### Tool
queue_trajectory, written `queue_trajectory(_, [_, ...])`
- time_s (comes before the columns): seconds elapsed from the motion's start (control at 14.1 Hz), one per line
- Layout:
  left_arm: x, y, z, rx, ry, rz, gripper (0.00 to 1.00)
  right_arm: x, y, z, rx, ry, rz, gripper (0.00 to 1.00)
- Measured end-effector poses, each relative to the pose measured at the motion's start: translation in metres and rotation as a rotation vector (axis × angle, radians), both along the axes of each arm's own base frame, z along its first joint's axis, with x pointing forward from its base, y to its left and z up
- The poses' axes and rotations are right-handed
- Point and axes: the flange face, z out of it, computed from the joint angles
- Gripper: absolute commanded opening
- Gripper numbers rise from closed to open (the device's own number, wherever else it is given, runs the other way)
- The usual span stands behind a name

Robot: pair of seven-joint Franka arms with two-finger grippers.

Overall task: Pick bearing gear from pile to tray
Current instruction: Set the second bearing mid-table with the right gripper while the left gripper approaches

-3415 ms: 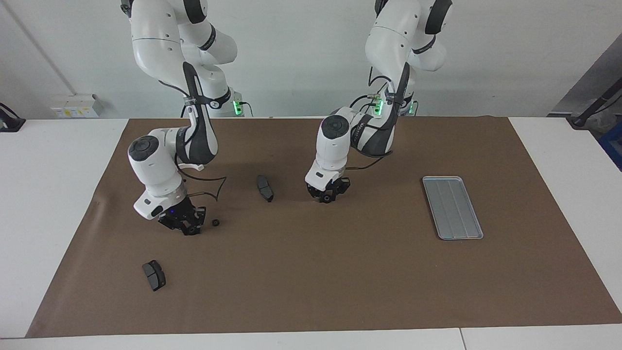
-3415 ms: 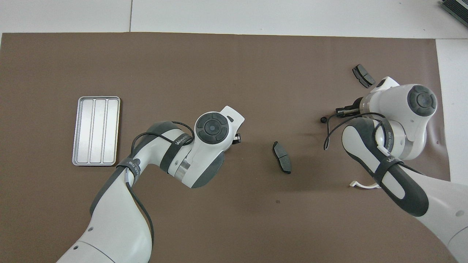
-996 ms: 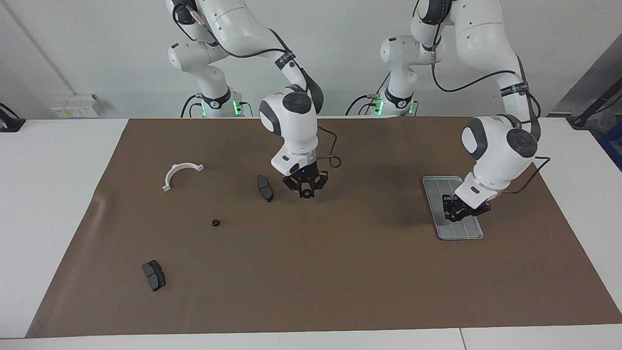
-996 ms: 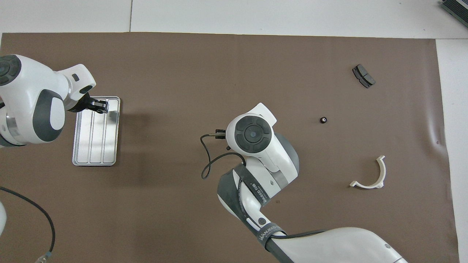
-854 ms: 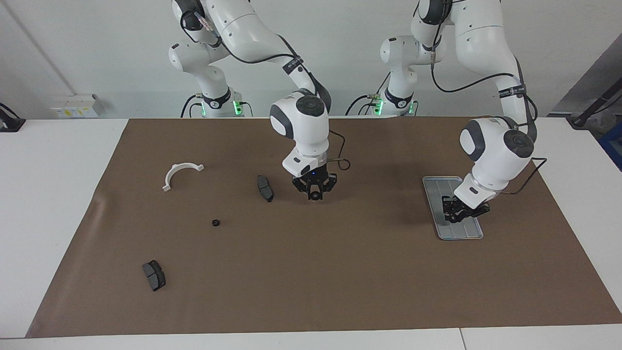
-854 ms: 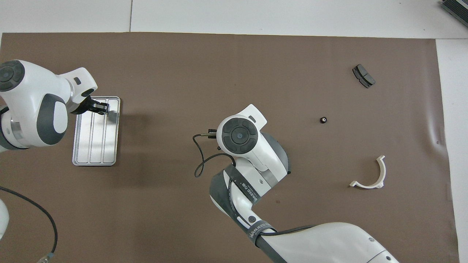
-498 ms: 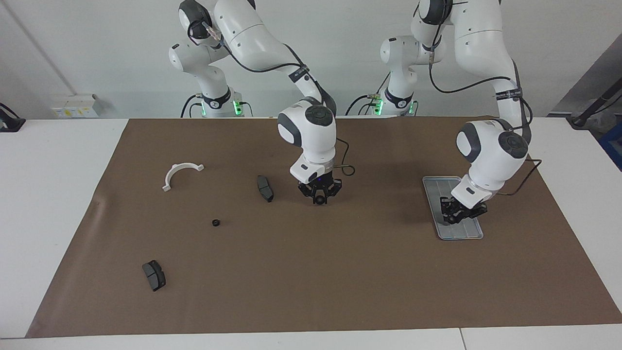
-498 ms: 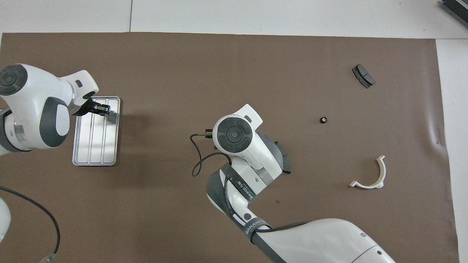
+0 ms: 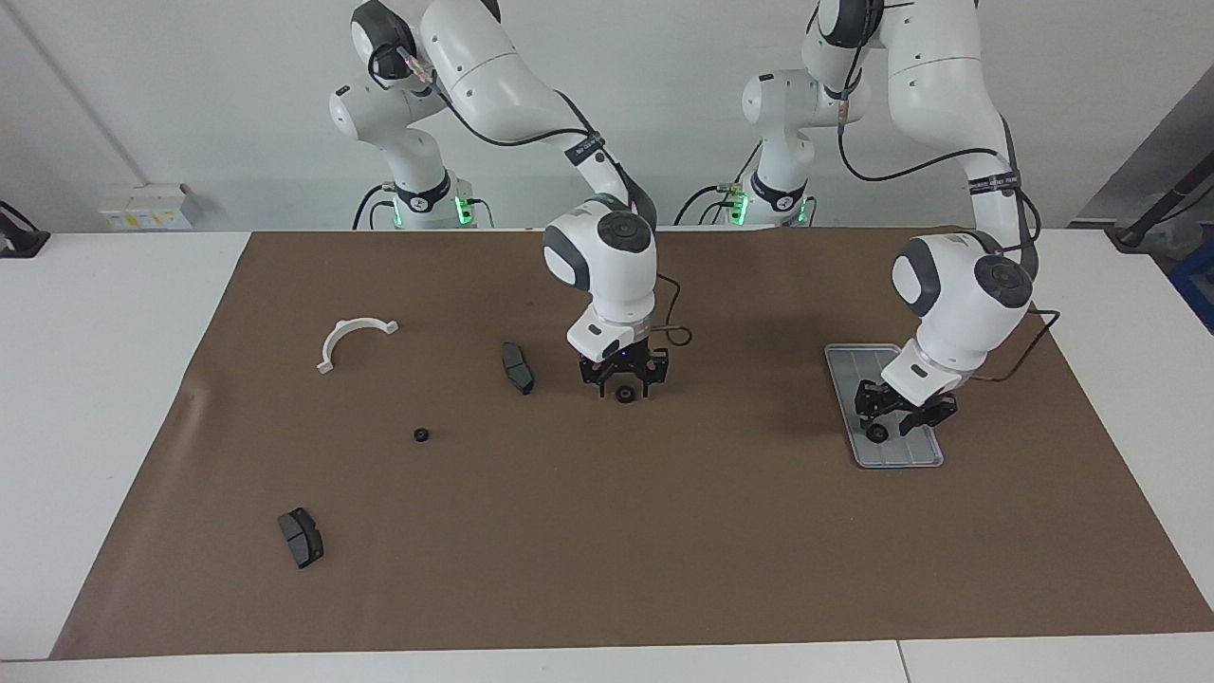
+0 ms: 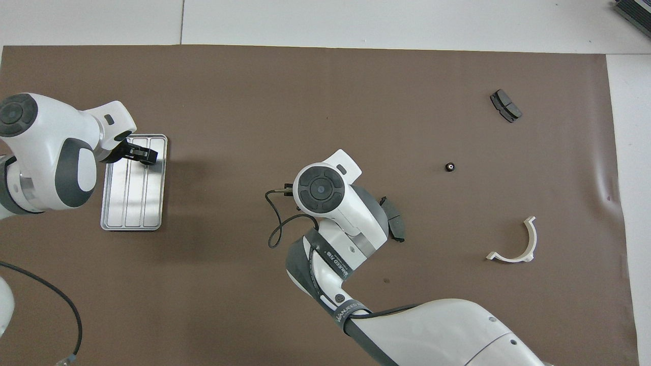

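Plainly, the small black round bearing gear (image 9: 625, 395) at the centre of the facing view is what the next move turns on. It lies on the brown paper mat (image 9: 664, 550) directly under the right gripper (image 9: 624, 378). That gripper's fingers stand apart on either side of the gear and do not seem to pinch it. The gear is round, so it has no long axis to line up with.

The left gripper (image 9: 892, 417) is low over the flat ridged silver-grey metal tray (image 9: 912, 457), toward the left arm's end of the table, with its fingers spread too. A second black gear (image 9: 878, 433) lies at its tips on the tray floor, apparently free. It is the only thing in the tray. The tray's long side runs up and down the frame.

The centre gear lies about midway between the arms' bases, well apart from the tray. The right gripper is much the nearer to it, so the right arm is the likely one to carry it on.

Lower in the frame, toward the right arm's end, another loose black gear (image 9: 421, 435) waits. Around it are two dark grey pad-shaped pieces (image 9: 518, 368) (image 9: 301, 537) and a white curved bracket (image 9: 353, 340).
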Motion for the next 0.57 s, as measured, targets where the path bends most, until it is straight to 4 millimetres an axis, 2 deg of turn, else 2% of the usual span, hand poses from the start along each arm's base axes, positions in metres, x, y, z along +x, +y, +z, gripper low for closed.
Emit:
queue_trajectory(0.14, [0.0, -0.003, 0.001, -0.002, -0.002, -0.007, 0.65, 0.005, -0.004, 0.003, 0.004, -0.01, -0.008, 1.0])
queue_trajectory(0.28, [0.001, -0.016, 0.004, -0.008, -0.007, -0.007, 0.65, 0.017, -0.018, 0.016, 0.011, -0.031, -0.035, 1.0])
queue_trajectory(0.43, [0.001, -0.042, 0.008, -0.016, -0.011, 0.028, 0.65, 0.036, -0.047, 0.043, 0.02, -0.058, -0.072, 1.0])
queue_trajectory(0.57, [-0.001, -0.085, 0.012, -0.028, -0.014, 0.071, 0.65, 0.055, -0.09, 0.073, 0.01, -0.071, -0.08, 1.0])
